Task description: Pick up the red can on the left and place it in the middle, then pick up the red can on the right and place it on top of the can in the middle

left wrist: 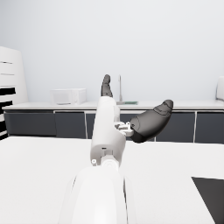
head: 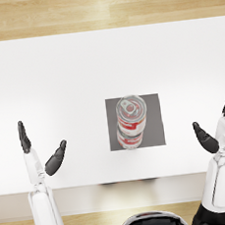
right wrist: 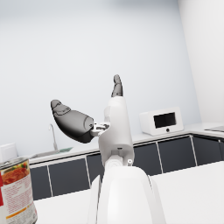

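Note:
Two red-and-white cans stand stacked on the grey mat (head: 155,124) in the middle of the white table. The top can (head: 131,114) sits upright on the bottom can (head: 130,140), of which only the lower part shows. My left hand (head: 39,150) hovers well to the left of the stack, fingers spread, holding nothing. My right hand (head: 217,122) is out to the right of the mat, also spread and empty. In the right wrist view, a can (right wrist: 15,192) shows at the frame's edge, apart from my right hand (right wrist: 85,116). The left wrist view shows my left hand (left wrist: 135,116) empty.
The white table (head: 56,81) stretches wide around the mat, with a wooden floor beyond its far edge. A kitchen counter with a microwave (right wrist: 162,120) and a sink tap lines the back wall in both wrist views.

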